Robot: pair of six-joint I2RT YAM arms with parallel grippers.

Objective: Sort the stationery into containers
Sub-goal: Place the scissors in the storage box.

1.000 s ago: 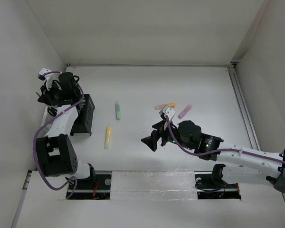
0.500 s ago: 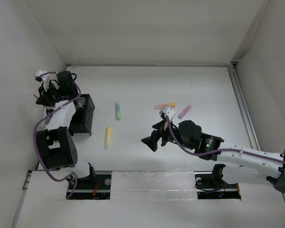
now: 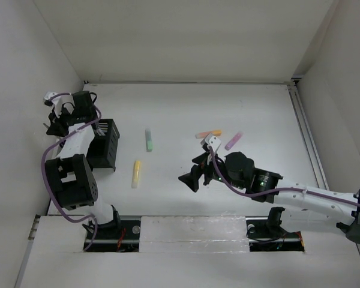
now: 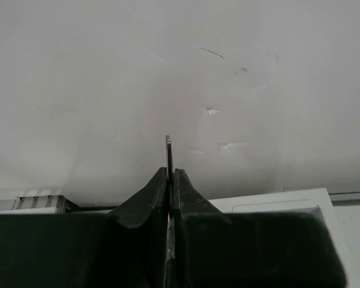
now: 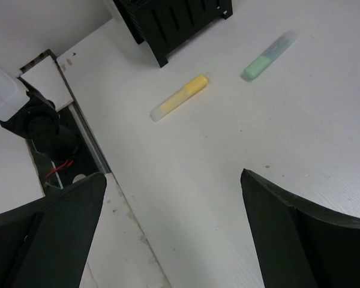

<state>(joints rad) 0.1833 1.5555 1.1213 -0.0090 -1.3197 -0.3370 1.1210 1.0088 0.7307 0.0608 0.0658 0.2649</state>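
Left pincer [image 4: 170,175] is pressed together at the far left edge of the bench [image 3: 186,108], close against the side wall; a thin dark sliver stands out between its tips, and what it is cannot be told. Right pincer [image 3: 195,170] is spread wide and carries nothing, hanging above bare bench surface near the middle. A black container [image 3: 105,144] with slatted sides stands on the left of the bench, just beside the left arm. Four highlighters lie loose on the bench, none of them in a container. A yellow highlighter [image 3: 135,173] lies to the right of the black container, and a green highlighter [image 3: 149,140] lies apart from it, farther back. An orange highlighter [image 3: 209,134] and a purple highlighter [image 3: 234,140] lie near each other, beyond the right pincer and clear of it. On the right wrist view the yellow and green highlighters and the black container lie ahead of the spread fingers, with none between them.
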